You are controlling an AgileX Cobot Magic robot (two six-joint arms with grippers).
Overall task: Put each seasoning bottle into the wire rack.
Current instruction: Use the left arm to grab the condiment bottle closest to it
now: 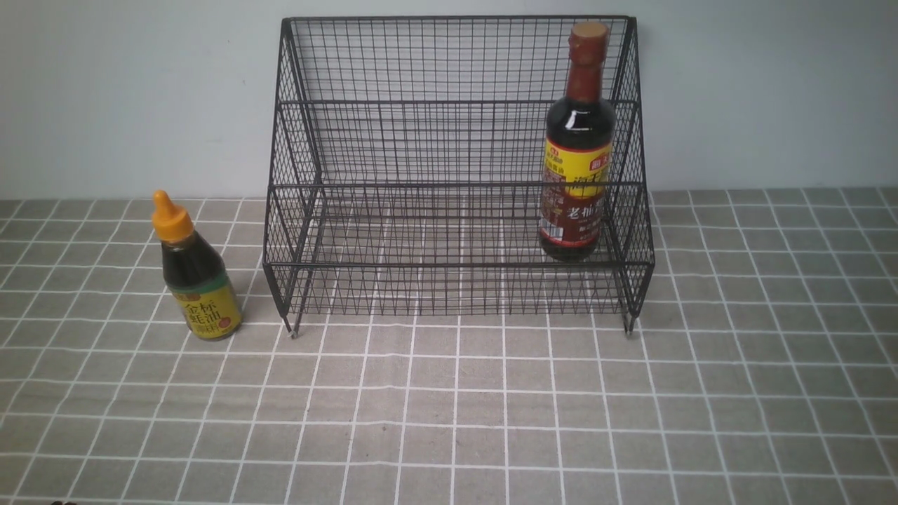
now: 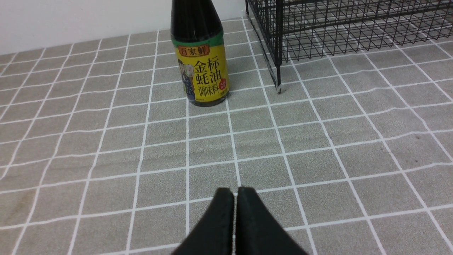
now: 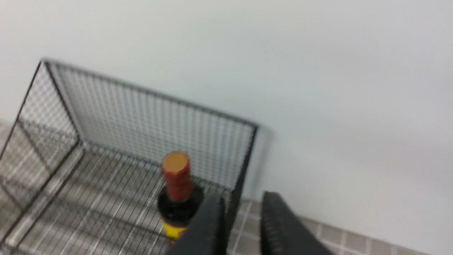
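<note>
I see the tall soy-sauce bottle (image 1: 577,161) standing in the wire rack's (image 1: 456,168) lower tier, right end; the oyster-sauce bottle (image 1: 196,280) stands outside, left. Only wrist cameras show claws: left gripper (image 2: 235,198) pinched together, right gripper (image 3: 242,200) narrowly parted, empty.

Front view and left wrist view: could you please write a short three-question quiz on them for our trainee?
1. True or false: the tall bottle stands upright inside the rack.
2. Where is the short bottle? A) inside the rack; B) upright on the tablecloth, on the rack's left; C) lying on its side.
3. Fill in: the left end effector is ____ and holds nothing.
Key: 1 true; 2 B; 3 shut.
</note>
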